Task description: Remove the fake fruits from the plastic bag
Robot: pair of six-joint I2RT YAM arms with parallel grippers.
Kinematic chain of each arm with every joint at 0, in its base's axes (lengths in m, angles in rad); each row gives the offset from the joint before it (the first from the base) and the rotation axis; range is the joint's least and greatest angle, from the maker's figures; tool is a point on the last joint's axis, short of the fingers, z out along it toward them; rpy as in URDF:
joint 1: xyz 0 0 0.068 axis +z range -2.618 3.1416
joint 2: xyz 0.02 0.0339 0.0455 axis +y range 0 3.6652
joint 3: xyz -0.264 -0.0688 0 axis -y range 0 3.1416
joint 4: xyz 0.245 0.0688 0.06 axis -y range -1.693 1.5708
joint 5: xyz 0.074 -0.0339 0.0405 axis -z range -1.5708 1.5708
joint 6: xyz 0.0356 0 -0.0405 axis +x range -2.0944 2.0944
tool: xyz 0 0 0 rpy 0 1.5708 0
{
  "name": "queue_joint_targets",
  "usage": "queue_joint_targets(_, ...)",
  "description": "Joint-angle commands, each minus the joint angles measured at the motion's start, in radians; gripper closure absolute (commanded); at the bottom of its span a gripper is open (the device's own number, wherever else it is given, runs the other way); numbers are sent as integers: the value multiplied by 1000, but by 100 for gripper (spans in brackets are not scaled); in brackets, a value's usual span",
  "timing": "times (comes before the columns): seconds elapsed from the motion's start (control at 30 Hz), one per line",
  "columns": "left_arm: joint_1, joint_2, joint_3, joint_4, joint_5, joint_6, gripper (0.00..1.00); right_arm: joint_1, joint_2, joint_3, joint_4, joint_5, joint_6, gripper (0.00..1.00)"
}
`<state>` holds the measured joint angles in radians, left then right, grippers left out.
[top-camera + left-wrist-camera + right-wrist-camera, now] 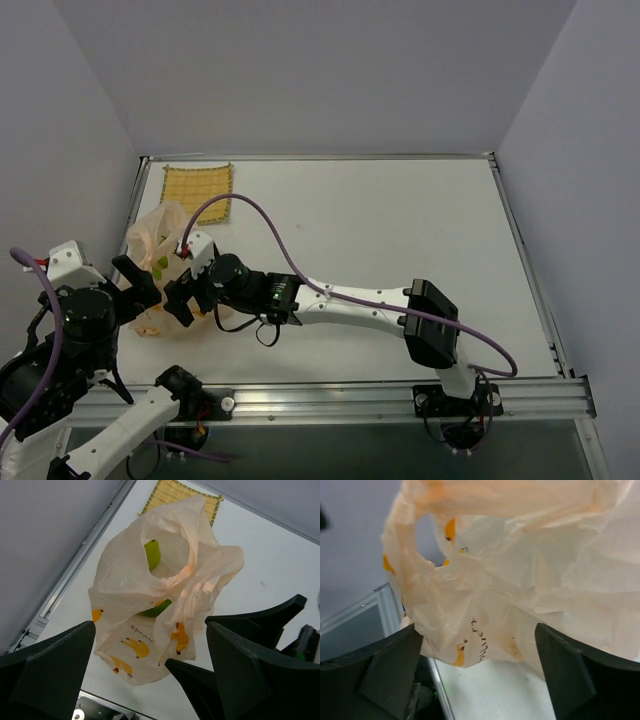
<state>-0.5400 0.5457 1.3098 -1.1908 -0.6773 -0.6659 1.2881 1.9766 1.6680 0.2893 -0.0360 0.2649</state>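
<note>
The pale peach plastic bag (160, 238) with yellow banana prints stands crumpled at the table's left edge. In the left wrist view its mouth (170, 555) gapes upward. One yellow-green fruit (152, 554) shows inside the mouth and a second green fruit (156, 609) shows lower, through the plastic. The third fruit is hidden. My left gripper (140, 285) is open, its fingers (50, 670) either side of the bag's near bottom corner. My right gripper (185, 298) is open at the bag's right side. In its own view the bag (520, 580) fills the space just ahead of its fingers (380, 672).
A flat yellow woven mat (198, 186) lies at the back left, just beyond the bag. The table's metal side rail (135, 200) runs close along the bag's left. The right arm's purple cable (270, 235) arcs over the table's middle.
</note>
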Motion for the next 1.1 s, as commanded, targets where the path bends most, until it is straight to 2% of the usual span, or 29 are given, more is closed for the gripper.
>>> queue_joint_targets(0.0, -9, 31, 3, 53, -50, 15, 9, -21, 13, 32, 114, 116, 33, 17)
queue_joint_targets(0.03, -9, 43, 0, 71, -53, 22, 9, -26, 8, -5, 169, 119, 62, 41)
queue_joint_targets(0.07, -8, 52, -4, 82, -56, 25, 9, -32, 4, -22, 188, 131, 75, 41)
queue_joint_targets(0.1, -8, 60, -13, 91, -56, 31, 9, -45, 2, -36, 195, 148, 89, 73)
queue_joint_targets(0.17, -8, 91, -21, 115, -65, 37, 9, -62, -12, -86, 212, 180, 128, 98)
queue_joint_targets(0.33, -6, 129, -78, 198, -70, 61, 9, -133, -50, -232, 272, 137, 204, 100)
queue_joint_targets(0.5, 31, 241, -89, 289, -61, 109, 9, -171, -85, -370, 343, 91, 255, 100)
queue_joint_targets(0.6, 129, 287, -116, 367, -28, 155, 13, -197, -110, -434, 379, 78, 273, 100)
queue_joint_targets(0.63, 171, 310, -127, 403, 25, 163, 15, -203, -117, -447, 390, 71, 281, 100)
queue_joint_targets(0.67, 274, 321, -141, 425, 71, 172, 19, -214, -119, -456, 393, 65, 283, 100)
queue_joint_targets(0.7, 331, 332, -176, 444, 123, 180, 24, -220, -119, -470, 395, 55, 284, 100)
queue_joint_targets(0.73, 386, 342, -197, 463, 222, 174, 33, -225, -119, -475, 395, 51, 292, 100)
queue_joint_targets(0.77, 507, 368, -220, 499, 282, 170, 39, -228, -119, -482, 398, 48, 296, 100)
queue_joint_targets(0.8, 564, 382, -265, 519, 330, 170, 50, -234, -120, -488, 401, 47, 298, 100)
queue_joint_targets(0.83, 613, 419, -286, 555, 378, 163, 57, -236, -119, -499, 402, 47, 301, 100)
queue_joint_targets(0.87, 656, 439, -300, 568, 409, 157, 66, -237, -116, -502, 401, 47, 303, 100)
queue_joint_targets(0.9, 742, 462, -310, 571, 436, 140, 87, -237, -113, -502, 401, 47, 304, 100)
queue_joint_targets(0.93, 776, 494, -308, 563, 453, 129, 97, -236, -105, -505, 404, 10, 306, 100)
queue_joint_targets(1.0, 830, 511, -316, 565, 435, 111, 98, -237, -102, -514, 409, 4, 321, 100)
queue_joint_targets(1.07, 838, 542, -319, 565, 432, 85, 98, -236, -96, -537, 428, -5, 333, 100)
